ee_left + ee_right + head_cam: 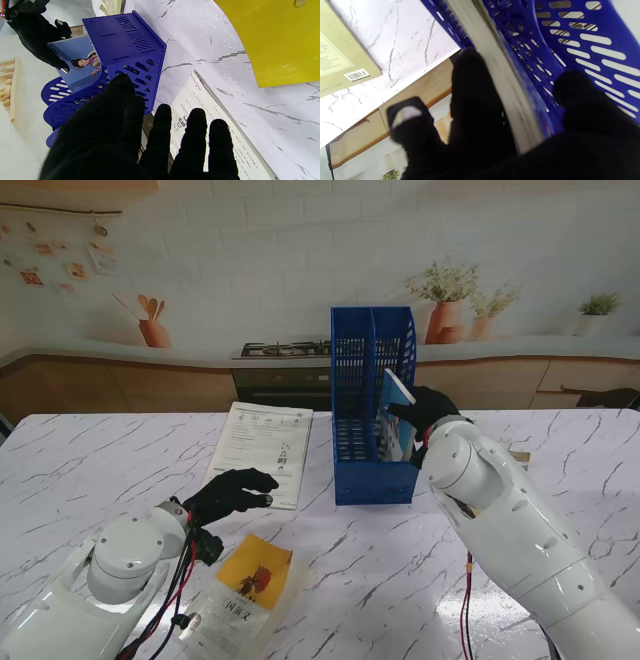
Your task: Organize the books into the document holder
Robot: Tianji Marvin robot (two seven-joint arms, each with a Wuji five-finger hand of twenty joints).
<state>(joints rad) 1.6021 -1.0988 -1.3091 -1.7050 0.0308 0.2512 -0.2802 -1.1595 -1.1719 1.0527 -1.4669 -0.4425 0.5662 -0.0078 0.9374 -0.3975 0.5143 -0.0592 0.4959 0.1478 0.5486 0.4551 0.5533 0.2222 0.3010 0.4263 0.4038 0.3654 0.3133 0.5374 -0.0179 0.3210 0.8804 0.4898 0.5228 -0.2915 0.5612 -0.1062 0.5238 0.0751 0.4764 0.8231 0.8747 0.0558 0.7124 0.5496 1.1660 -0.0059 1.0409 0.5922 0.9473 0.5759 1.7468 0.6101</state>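
books are at least four: a blue one [397, 393] sits tilted partway into the right slot of the blue holder [355, 350], pinched by the right hand [424, 409], whose thumb and fingers [470, 82] close on either side of it. a white booklet [262, 442] lies flat on the marble table [90, 460] left of the holder. a yellow book [252, 580] lies nearer to me. the left hand [228, 493] hovers over the booklet's near edge, fingers [197, 130] spread, holding nothing.

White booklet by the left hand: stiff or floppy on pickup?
The white booklet looks thin and lies flat on the table, so it will probably sag if lifted by one edge. Its low edge likely gives the left hand little to grip.
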